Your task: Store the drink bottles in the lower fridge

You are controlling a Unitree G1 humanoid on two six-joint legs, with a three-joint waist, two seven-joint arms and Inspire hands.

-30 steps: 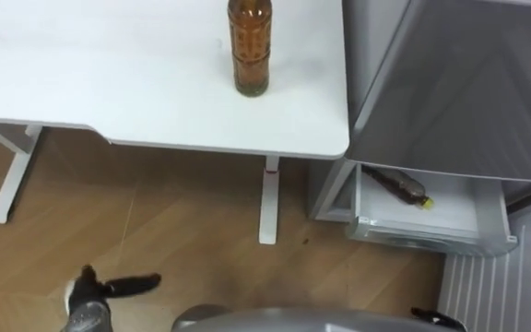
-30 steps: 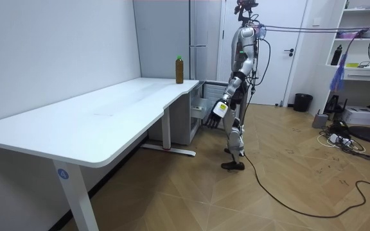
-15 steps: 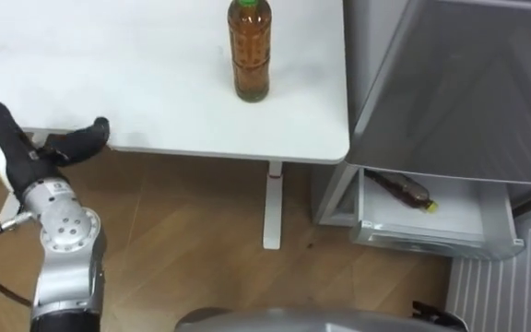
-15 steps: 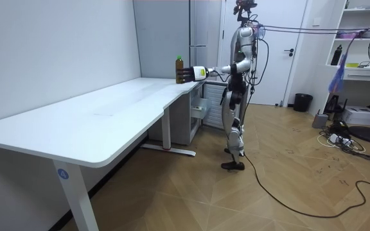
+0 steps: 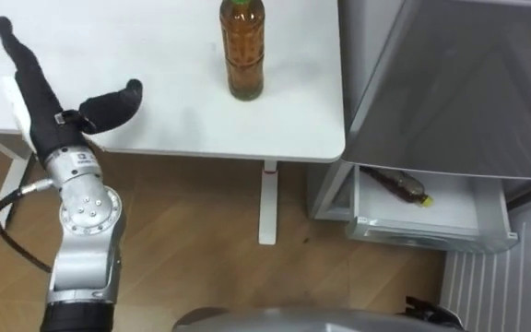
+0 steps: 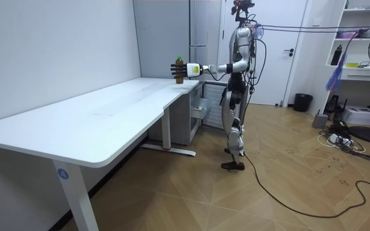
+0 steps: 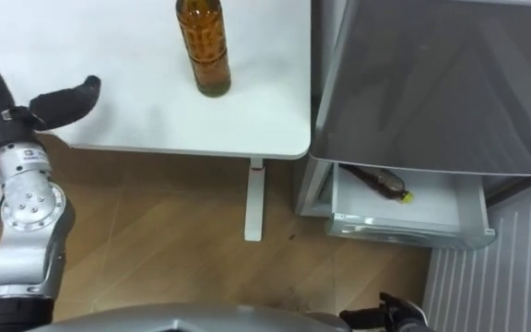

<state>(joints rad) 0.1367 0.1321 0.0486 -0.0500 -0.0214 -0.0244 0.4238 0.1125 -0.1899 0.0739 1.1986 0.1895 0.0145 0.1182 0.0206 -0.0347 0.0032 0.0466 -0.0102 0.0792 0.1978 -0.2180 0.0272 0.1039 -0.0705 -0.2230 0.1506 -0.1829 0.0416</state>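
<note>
Bare worktop lies open between the left hand and the upright bottle, with nothing standing in that stretch. The fridge rises just past the worktop's right edge (the tight side). Below, the open drawer has free room beside the lying bottle.

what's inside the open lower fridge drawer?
One brown bottle with a yellow cap, lying on its side in the drawer. The drawer's rear is covered by the grey fridge panel above.
</note>
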